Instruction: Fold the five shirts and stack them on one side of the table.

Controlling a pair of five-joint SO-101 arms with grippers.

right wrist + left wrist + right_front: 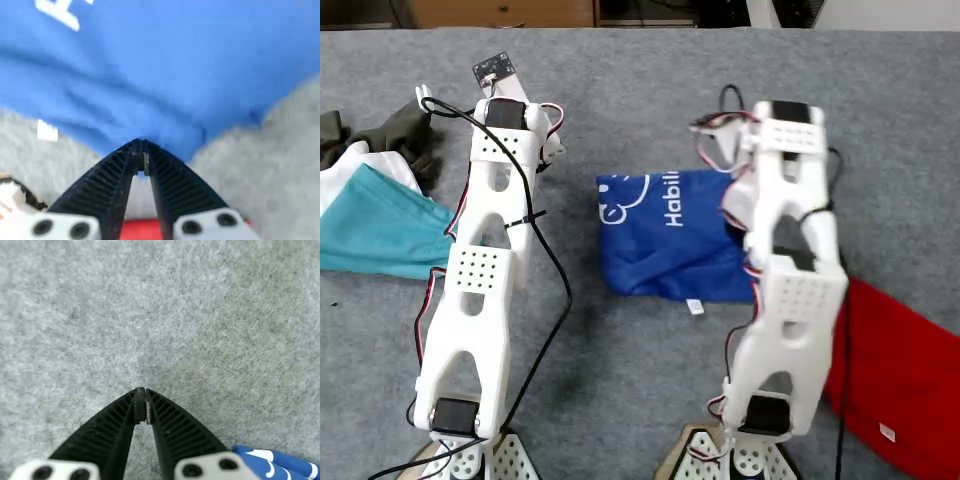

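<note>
At mid-desk [620, 390] the blue shirt [660, 245] lies part-folded. My right jaws are clenched at its right edge; can't tell if cloth is pinched. My left jaws are clenched on nothing over bare desk. Likely mid-fold on blue. Next needs a sure edge grip, fold over, then stack by the red shirt [905, 385] or the teal shirt [375, 228].

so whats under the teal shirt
A white shirt pokes out from under the teal shirt at its far edge. How far it runs underneath, and anything else below, is covered.
</note>
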